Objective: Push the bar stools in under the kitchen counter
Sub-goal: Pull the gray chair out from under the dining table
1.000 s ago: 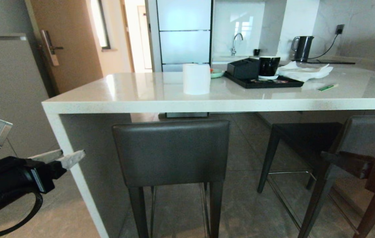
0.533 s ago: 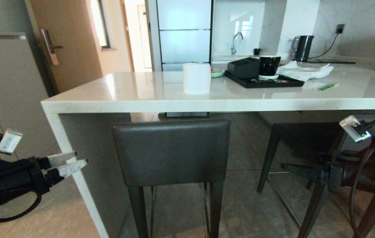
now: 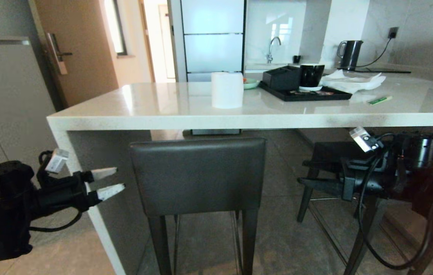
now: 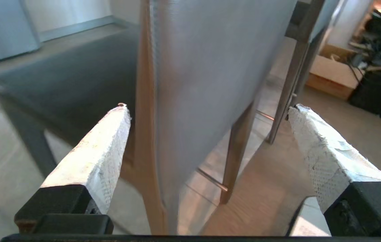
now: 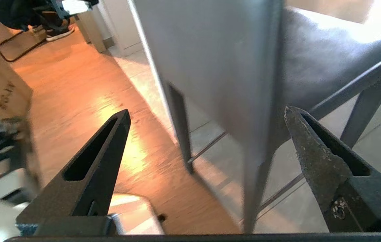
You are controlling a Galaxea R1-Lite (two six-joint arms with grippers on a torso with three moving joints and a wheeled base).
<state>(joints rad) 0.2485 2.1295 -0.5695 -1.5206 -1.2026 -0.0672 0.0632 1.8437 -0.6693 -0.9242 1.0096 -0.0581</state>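
Both end effectors (image 3: 110,180) (image 3: 308,172) nearer now, flanking near bar stool (image 3: 198,175), fingers apart.

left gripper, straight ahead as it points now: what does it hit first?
Probably the near bar stool's backrest: it stands between the open left gripper's fingertips in the wrist view, not yet touched. Depth is hard to judge.
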